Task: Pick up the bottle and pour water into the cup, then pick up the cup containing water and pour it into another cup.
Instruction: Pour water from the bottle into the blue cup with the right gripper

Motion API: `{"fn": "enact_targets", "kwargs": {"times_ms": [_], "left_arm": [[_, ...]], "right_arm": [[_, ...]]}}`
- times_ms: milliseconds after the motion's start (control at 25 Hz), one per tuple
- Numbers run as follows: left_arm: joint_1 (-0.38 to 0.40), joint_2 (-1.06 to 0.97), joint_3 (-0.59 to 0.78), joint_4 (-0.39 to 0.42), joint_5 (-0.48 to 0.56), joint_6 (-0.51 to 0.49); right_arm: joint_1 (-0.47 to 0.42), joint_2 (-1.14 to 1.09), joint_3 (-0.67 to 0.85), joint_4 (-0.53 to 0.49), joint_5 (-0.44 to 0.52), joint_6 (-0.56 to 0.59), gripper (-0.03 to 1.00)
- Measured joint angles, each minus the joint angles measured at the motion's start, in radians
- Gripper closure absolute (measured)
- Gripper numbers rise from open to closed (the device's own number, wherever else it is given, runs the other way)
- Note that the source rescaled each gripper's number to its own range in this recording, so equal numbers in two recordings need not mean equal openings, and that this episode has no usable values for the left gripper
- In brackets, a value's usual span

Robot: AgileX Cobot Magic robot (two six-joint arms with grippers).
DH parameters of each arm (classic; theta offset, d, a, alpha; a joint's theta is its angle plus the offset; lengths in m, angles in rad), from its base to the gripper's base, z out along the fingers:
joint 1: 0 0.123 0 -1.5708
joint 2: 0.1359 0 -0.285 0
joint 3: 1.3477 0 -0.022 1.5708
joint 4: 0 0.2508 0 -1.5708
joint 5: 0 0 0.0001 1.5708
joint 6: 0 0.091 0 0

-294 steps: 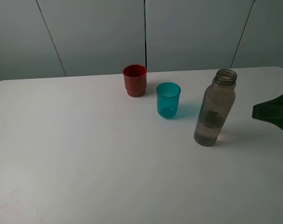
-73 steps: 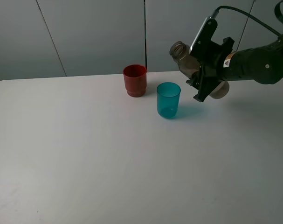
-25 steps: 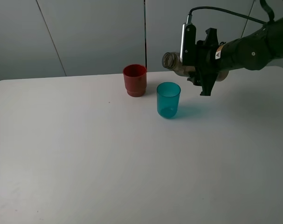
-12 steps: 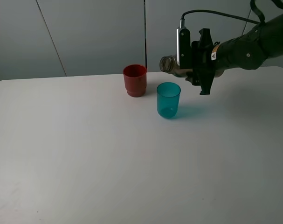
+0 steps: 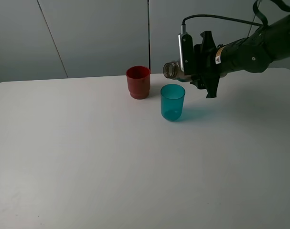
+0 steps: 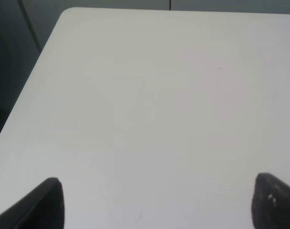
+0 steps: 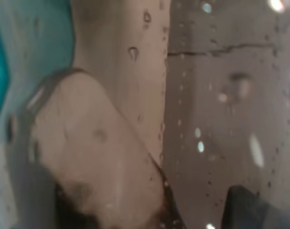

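Item count, one moment.

Cups: 2. One teal cup (image 5: 173, 102) and one red cup (image 5: 138, 82), both standing near the middle of the counter's (image 5: 87, 167) far edge.

Bottles: 1. The bottle (image 5: 171, 69) is off the counter, in the air over the far edge.

Counters: 1.

End effectors: 2. The right end effector (image 5: 202, 71) shows in the high view. The left end effector (image 6: 159, 205) shows only in its own wrist view, with 2 fingertips (image 6: 47, 207) visible.

Arms in the high view: 1.
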Motion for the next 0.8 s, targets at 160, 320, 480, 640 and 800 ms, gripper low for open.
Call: {"fn": "enact_targets", "kwargs": {"times_ms": [160, 320, 480, 640, 800], "left_arm": [[0.0, 0.0, 0.0, 0.0, 0.0, 0.0], [0.0, 0.0, 0.0, 0.0, 0.0, 0.0], [0.0, 0.0, 0.0, 0.0, 0.0, 0.0], [0.0, 0.0, 0.0, 0.0, 0.0, 0.0], [0.0, 0.0, 0.0, 0.0, 0.0, 0.0]], "right_arm": [[0.0, 0.006, -0.018, -0.013, 0.002, -0.018, 0.96], [0.0, 0.012, -0.049, -0.029, 0.002, -0.022, 0.96], [0.0, 0.016, -0.059, -0.046, 0.0, -0.043, 0.96], [-0.004, 0.026, -0.059, -0.054, 0.0, -0.067, 0.96], [-0.014, 0.03, -0.059, -0.073, 0.004, -0.074, 0.96]]}}
